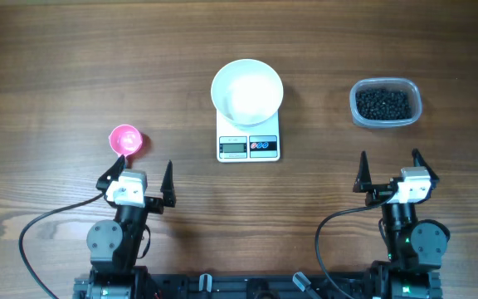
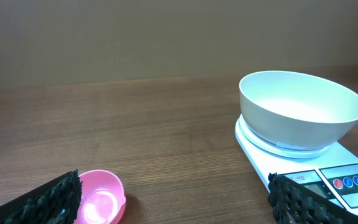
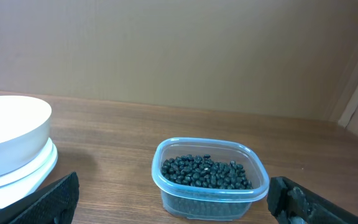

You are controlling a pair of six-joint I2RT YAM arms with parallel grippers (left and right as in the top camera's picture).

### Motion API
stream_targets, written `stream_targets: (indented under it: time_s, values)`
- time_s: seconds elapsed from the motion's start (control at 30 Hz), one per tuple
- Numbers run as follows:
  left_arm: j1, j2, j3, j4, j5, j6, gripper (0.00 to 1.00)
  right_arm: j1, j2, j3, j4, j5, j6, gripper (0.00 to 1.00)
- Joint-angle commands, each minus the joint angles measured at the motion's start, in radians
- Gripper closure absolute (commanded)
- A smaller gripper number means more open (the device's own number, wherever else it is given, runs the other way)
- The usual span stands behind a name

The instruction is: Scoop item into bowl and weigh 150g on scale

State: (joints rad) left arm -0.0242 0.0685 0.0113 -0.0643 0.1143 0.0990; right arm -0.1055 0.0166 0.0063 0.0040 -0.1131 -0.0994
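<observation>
The left pincer (image 1: 139,176) hangs released, jaws spread wide with nothing between them, well above the desk (image 1: 56,66) at its near left. The right pincer (image 1: 390,170) stands the same way at the near right, wide apart and empty.

Nothing has been scooped yet, as far as I can judge. The black beans (image 1: 383,103) all lie in the clear plastic tub (image 1: 357,104), at about twelve o'clock from the right pincer and well apart from it. The white bowl (image 1: 247,90) sits empty on the white scale (image 1: 248,146) in the middle of the desk, at nine o'clock from the tub. The scale's display is too small for me to read.

The small pink scoop (image 1: 126,139) lies near the left pincer, at about eleven o'clock from it, mouth up. Taking it looks like the first step. I would come down over it with one finger inside the rim and one outside, and close on the wall. A pinch across the whole cup may squeeze it out of the jaws. It is light plastic, so a sideways nudge could send it skating.

The beans are on the far side of the scale from the scoop. The carry should therefore pass clear of the bowl, since a bump would disturb the reading.
</observation>
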Motion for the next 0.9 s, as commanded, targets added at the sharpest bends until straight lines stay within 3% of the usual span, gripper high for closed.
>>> stream_targets:
  time_s: [0.0,0.6,0.87]
  values:
    - [0.006,0.0,-0.005,0.0,0.016,0.001,0.0,0.002,-0.009,-0.001,0.004,-0.016,-0.004,0.0]
    - [0.008,0.002,0.005,0.024,0.027,0.004,0.0,0.002,-0.009,-0.001,0.004,-0.016,-0.003,0.0]
    - [0.01,0.209,0.231,-0.119,0.054,0.0,0.0,0.002,-0.009,-0.001,0.004,-0.016,-0.004,0.0]
